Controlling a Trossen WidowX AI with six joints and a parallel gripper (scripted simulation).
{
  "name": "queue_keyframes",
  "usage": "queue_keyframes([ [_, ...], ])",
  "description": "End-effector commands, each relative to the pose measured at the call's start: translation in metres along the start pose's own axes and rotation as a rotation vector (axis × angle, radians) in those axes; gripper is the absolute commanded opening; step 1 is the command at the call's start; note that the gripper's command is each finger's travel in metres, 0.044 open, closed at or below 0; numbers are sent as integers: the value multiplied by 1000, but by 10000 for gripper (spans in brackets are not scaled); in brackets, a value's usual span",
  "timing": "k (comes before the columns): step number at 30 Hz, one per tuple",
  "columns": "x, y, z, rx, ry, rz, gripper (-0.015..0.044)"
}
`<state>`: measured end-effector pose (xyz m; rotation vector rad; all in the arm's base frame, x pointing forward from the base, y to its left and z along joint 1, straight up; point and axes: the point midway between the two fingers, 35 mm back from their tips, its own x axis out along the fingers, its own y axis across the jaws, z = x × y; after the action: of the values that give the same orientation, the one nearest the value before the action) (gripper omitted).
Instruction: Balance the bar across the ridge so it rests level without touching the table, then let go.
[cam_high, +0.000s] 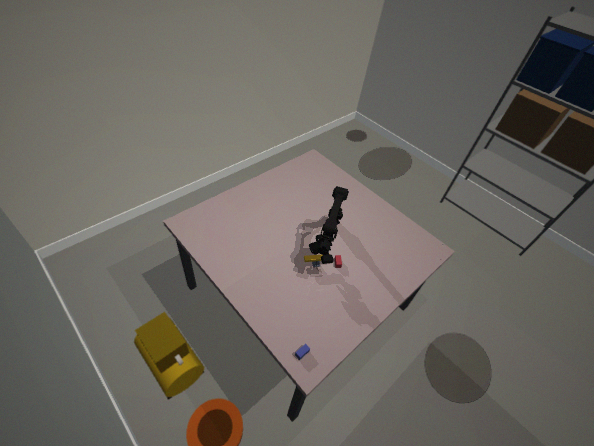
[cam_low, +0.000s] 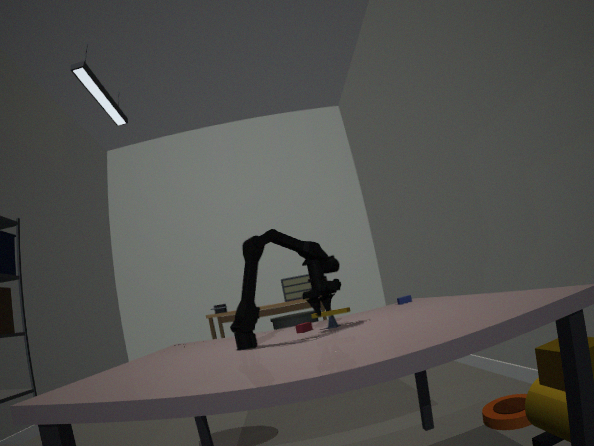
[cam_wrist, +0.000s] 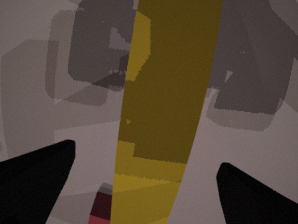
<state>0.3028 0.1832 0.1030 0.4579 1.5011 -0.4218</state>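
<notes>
The yellow bar (cam_high: 312, 258) (cam_low: 341, 311) (cam_wrist: 165, 90) lies across the top of the small blue-grey ridge (cam_high: 316, 264) (cam_low: 333, 323), clear of the table, and looks about level. The ridge stands on the pink table (cam_high: 250, 225) (cam_low: 280, 365) and is hidden under the bar in the wrist view. My gripper (cam_low: 324, 313) (cam_wrist: 149, 161) is open around the bar's end nearer the red block. In the wrist view a gap shows between each fingertip and the bar. In the top view the arm hides the fingertips.
A red block (cam_high: 338, 261) (cam_low: 304, 327) (cam_wrist: 100, 206) lies on the table close to the ridge, beyond the bar's gripper-side end. A blue block (cam_high: 302, 351) (cam_low: 404, 300) lies far off near a table corner.
</notes>
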Motion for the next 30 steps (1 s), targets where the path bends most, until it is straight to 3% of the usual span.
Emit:
queue_keyframes([
  [1,0,0,0,0,0,-1,440],
  [4,-7,1,1,0,0,-1,440],
  [13,-98,0,0,0,0,0,440],
  [30,-100,0,0,0,0,0,440],
])
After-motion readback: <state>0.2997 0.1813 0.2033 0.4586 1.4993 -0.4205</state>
